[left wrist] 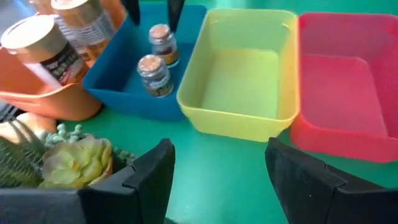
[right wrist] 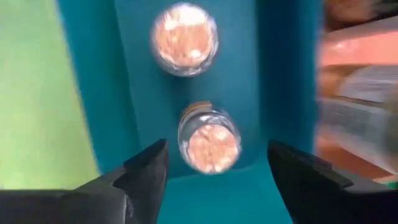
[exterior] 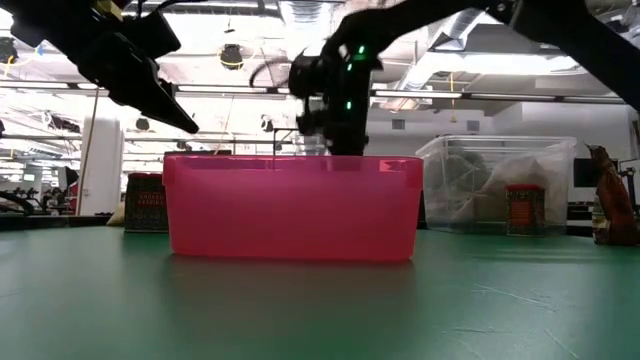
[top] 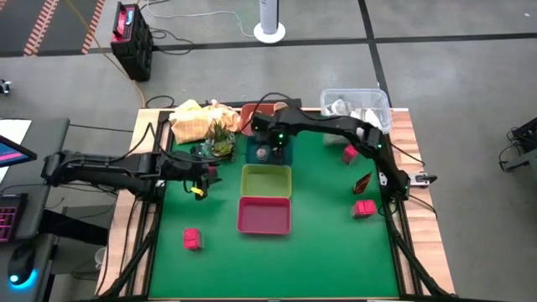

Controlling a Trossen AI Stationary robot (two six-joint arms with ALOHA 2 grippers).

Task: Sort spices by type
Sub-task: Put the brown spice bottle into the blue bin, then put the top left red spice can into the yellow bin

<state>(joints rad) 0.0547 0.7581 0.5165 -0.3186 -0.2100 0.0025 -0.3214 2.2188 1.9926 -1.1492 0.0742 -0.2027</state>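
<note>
The right hand point(right wrist: 214, 171) hangs open and empty straight above the blue rectangular tray point(left wrist: 118, 81), where two tiny cork-topped glass spice jars point(right wrist: 209, 140) stand upright side by side. The left hand point(left wrist: 214, 171), also open and empty, waits left of the trays, farther off.

Two tiny cork-topped glass jars point(left wrist: 157, 59) stood side by side in the blue rectangular tray point(left wrist: 118, 87), with the yellow-green tray point(top: 266, 180) next in the row and the pink tray point(top: 264, 215) after it. An orange tray point(left wrist: 37, 93) holding round tan-lidded jars point(left wrist: 37, 46) sat on the blue tray's other side. Pink-red cube packets point(top: 193, 239) lay well apart on the green table mat point(top: 327, 252), one left of the pink tray, others to its right
</note>
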